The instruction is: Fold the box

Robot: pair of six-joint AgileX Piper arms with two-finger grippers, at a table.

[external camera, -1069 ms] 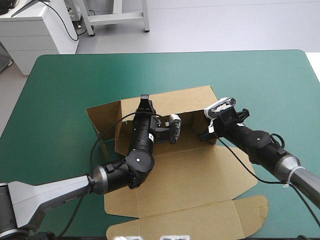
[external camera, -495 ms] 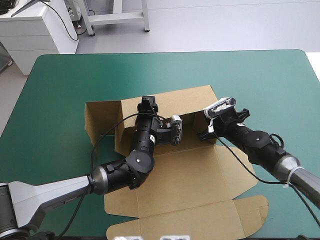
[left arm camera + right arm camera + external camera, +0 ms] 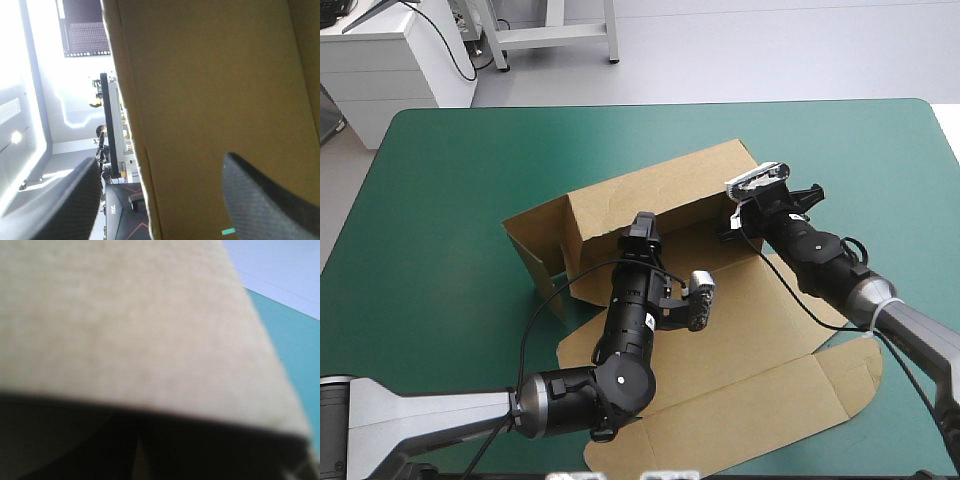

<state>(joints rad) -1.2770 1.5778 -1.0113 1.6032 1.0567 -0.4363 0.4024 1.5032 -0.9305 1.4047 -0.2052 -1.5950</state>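
Note:
The brown box (image 3: 750, 330) lies in the middle of the table, its base flat and its back wall (image 3: 660, 190) raised. A side flap (image 3: 535, 245) stands at the wall's left end. My left gripper (image 3: 643, 226) is over the base just in front of that wall. In the left wrist view the left gripper (image 3: 165, 200) is open, and the wall's edge (image 3: 135, 125) runs ahead between its black fingers. My right gripper (image 3: 732, 222) is at the wall's right end, shut on the board. Brown board (image 3: 125, 315) fills the right wrist view and hides that gripper's fingers.
The box's lid (image 3: 820, 400) lies flat toward the table's near right side. Bare teal-green cover (image 3: 450, 170) stretches along the left side and beyond the box. A strip of cover (image 3: 295, 340) shows past the board in the right wrist view.
My left gripper has opened and drawn back from the back wall toward the near side. The box has slid and turned, its right end moving farther away with my right gripper.

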